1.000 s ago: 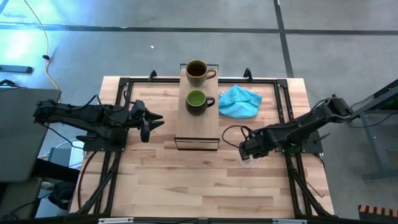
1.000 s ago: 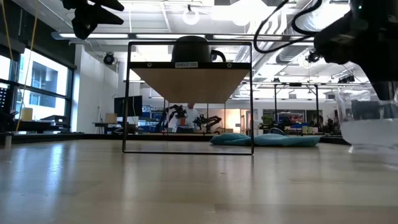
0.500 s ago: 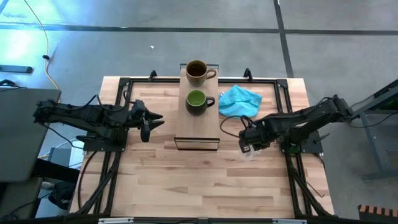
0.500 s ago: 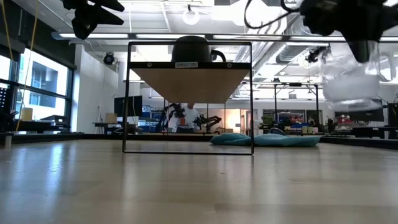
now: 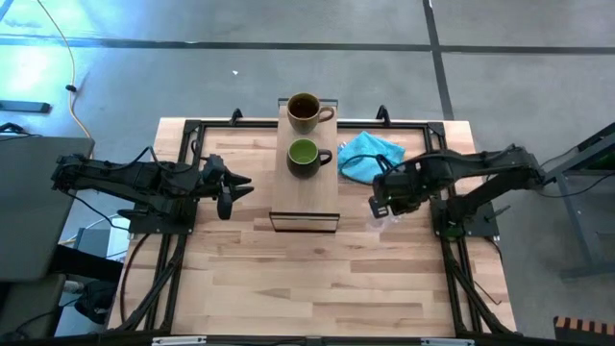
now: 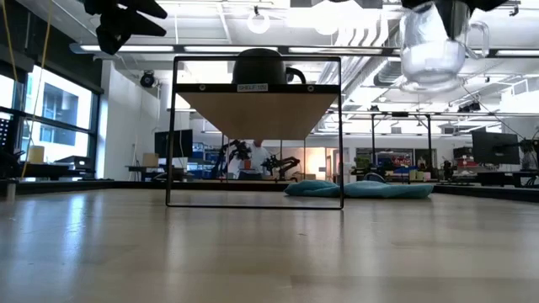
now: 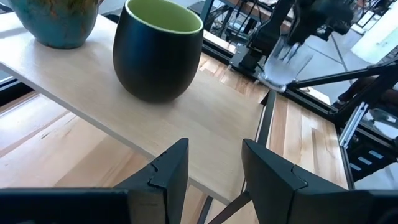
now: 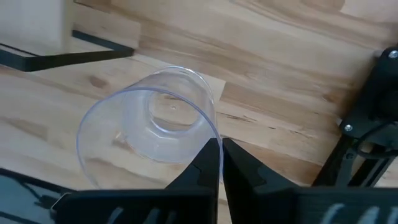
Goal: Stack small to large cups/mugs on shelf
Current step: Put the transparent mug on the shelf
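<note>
The shelf [image 5: 306, 197] stands mid-table. On its far end rests the brown mug [image 5: 304, 111], and nearer, on the same board, the dark green mug [image 5: 305, 156] [image 7: 158, 50]. To the shelf's right my right gripper [image 5: 381, 205] is high above the table, shut on the clear glass cup [image 8: 149, 130] [image 6: 429, 46]. My left gripper [image 5: 229, 189] hovers open left of the shelf, its fingers [image 7: 168, 177] aimed at the board below the green mug, touching nothing. My right gripper pinches the glass cup's wall at the rim [image 8: 215, 135] between its two fingers, one on each side of the wall. The fingers come from above, pointing down. The cup hangs below them, mouth up, lifted clear of the table.
A turquoise cloth [image 5: 370, 156] lies on the table right of the shelf, just beyond my right gripper. Dark frame rails [image 5: 187, 173] run along the table's left and right sides. The shelf's near end is bare board.
My right gripper has risen, carrying the glass cup from the tabletop to well above it. It has also drifted toward the table's far edge, nearer the cloth. It has stayed shut on the cup, which has kept its mouth up.
</note>
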Tool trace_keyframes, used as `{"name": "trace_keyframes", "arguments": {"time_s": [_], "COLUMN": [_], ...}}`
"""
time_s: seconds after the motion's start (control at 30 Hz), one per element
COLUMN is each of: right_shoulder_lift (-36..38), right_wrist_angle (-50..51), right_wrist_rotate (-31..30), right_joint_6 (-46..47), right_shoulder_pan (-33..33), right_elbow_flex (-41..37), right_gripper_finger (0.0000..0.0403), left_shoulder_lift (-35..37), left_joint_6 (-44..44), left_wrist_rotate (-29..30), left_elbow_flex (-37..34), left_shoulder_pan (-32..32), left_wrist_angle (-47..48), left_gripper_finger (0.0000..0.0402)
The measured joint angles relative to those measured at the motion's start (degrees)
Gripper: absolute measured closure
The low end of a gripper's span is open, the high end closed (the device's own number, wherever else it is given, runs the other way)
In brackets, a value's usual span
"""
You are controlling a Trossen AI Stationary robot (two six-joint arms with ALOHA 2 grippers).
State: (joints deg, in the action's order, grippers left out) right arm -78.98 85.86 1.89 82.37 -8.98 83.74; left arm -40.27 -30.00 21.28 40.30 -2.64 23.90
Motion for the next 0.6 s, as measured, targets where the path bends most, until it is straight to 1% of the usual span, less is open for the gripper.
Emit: {"name": "trace_keyframes", "arguments": {"time_s": [0.17, 0.33, 0.6], "right_shoulder_lift": [0.0, -0.02, -0.24], "right_wrist_angle": [3.76, 4.14, 4.18], "right_wrist_rotate": [-0.02, -0.42, -0.35], "right_joint_6": [-1.44, -2.95, -4.96], "right_shoulder_pan": [2.06, 4.19, 7.87], "right_elbow_flex": [4.71, 8.15, 10.73], "right_gripper_finger": [0.0403, 0.0403, 0.0403], "left_shoulder_lift": [0.02, 0.01, 0.0], "left_joint_6": [0.08, 0.13, -0.26], "left_wrist_rotate": [0.02, 0.02, 0.02], "left_elbow_flex": [0.02, 0.01, 0.01], "left_shoulder_pan": [-0.01, 0.0, 0.0], "left_wrist_angle": [0.31, 0.31, 0.31], "left_gripper_finger": [0.0263, 0.0263, 0.0263]}}
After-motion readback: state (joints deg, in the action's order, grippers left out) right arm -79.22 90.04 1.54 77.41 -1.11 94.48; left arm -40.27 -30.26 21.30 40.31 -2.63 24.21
